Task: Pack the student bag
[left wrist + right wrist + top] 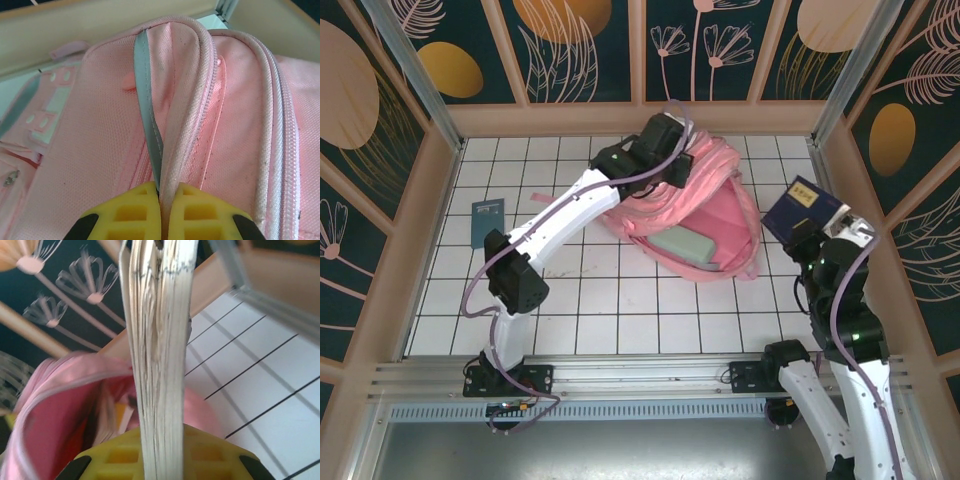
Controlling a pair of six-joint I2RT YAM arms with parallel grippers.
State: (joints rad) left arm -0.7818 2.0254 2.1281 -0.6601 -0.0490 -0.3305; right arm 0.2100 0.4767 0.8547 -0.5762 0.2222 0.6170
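Pinches a zip-edge fold of the large pink fabric backpack (720, 215), at the far middle of the white tiled table (620, 320), in the closed left gripper (161, 192). Clamps a dark blue book (802, 203) in the right gripper (160, 440), just right of the bag's gaping mouth. Probably calls for a leftward carry.

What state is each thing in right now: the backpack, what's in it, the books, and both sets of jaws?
Student bag: lying on the table, main compartment open.
Pale green box: lying inside the open bag.
Blue book: gripped, right of the bag.
Dark teal booklet: closed, flat on the table.
Left gripper: jaws shut on a fold of the bag.
Right gripper: jaws shut on the blue book.
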